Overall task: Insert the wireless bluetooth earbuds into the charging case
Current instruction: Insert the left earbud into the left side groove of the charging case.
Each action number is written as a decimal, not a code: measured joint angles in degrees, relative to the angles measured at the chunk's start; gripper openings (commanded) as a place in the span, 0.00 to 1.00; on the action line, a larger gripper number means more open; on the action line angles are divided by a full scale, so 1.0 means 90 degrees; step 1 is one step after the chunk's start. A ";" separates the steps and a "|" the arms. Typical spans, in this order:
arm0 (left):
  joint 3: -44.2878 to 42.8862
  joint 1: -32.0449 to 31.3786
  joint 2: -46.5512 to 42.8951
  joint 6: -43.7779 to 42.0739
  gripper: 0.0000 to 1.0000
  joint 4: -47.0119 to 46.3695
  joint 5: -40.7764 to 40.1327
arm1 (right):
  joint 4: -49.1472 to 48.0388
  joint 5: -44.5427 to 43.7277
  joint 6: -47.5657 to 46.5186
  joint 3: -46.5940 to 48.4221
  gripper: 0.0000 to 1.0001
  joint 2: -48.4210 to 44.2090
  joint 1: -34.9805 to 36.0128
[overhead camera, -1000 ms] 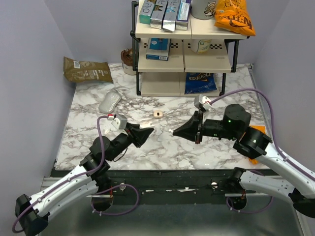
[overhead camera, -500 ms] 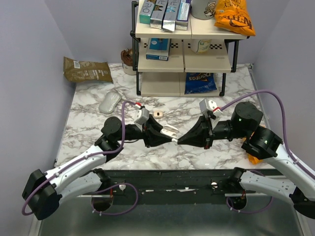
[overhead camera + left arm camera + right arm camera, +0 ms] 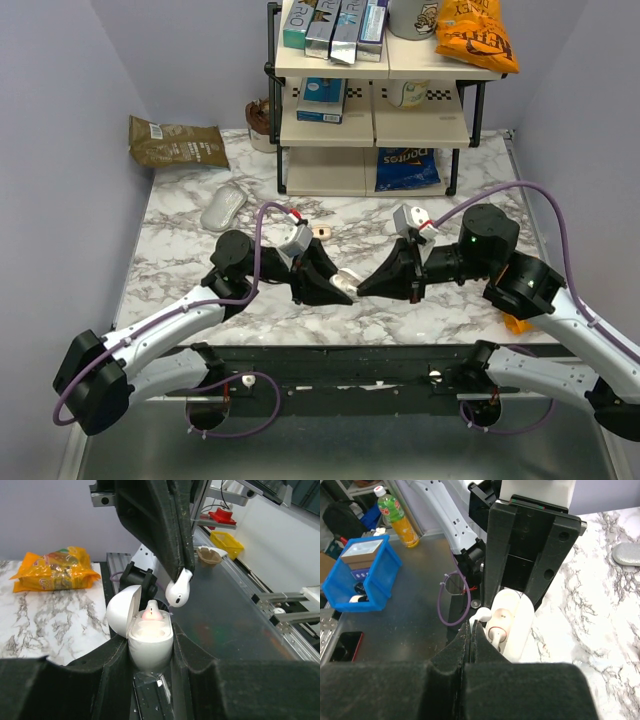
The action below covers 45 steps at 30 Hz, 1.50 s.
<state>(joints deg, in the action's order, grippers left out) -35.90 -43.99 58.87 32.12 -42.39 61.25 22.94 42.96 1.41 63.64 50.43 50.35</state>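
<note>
The white charging case (image 3: pixel 150 642) stands upright between my left gripper's (image 3: pixel 150 647) black fingers, which are shut on it, with its lid (image 3: pixel 122 612) swung open to the left. One earbud (image 3: pixel 151 612) sits in a socket of the case, glowing pink. A second white earbud (image 3: pixel 178 589) hangs just above the case's right side, pinched at the tips of my right gripper (image 3: pixel 470 626), which is shut on it. In the top view both grippers (image 3: pixel 335 285) (image 3: pixel 365 288) meet at the case (image 3: pixel 347 281) near the table's front edge.
A white mouse (image 3: pixel 223 208) lies at the left and a brown bag (image 3: pixel 175 142) at the back left. A shelf rack (image 3: pixel 375 100) with a blue chip bag (image 3: pixel 407 168) stands at the back. A small beige piece (image 3: pixel 320 232) lies behind my left wrist. An orange packet (image 3: pixel 520 322) lies under my right arm.
My left arm has swung in towards the centre with the case. My right gripper has come to meet it, bringing the earbud over the open case.
</note>
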 measured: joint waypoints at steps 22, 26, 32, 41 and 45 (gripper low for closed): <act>-0.0046 0.0000 0.0143 0.0056 0.00 -0.0022 0.0328 | -0.0109 0.0087 0.0002 0.0138 0.01 0.0427 0.0000; -0.0058 -0.0002 0.0146 0.0053 0.00 -0.0022 0.0328 | -0.0109 0.0083 0.0002 0.0138 0.01 0.0444 -0.0002; -0.0095 -0.0029 0.0146 0.0046 0.00 -0.0015 0.0338 | -0.0114 0.0063 -0.0002 0.0138 0.01 0.0452 0.0000; -0.0095 -0.0039 0.0163 0.0024 0.00 0.0056 0.0408 | -0.0104 0.0017 0.0000 0.0163 0.01 0.0559 -0.0002; -0.0119 -0.0044 0.0175 0.0010 0.00 0.0051 0.0408 | -0.0049 -0.0068 -0.0002 0.0163 0.01 0.0566 0.0000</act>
<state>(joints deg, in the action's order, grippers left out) -36.97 -44.38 60.45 32.21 -41.93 64.93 22.50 42.35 1.39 65.10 55.53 50.35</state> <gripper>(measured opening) 0.374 0.019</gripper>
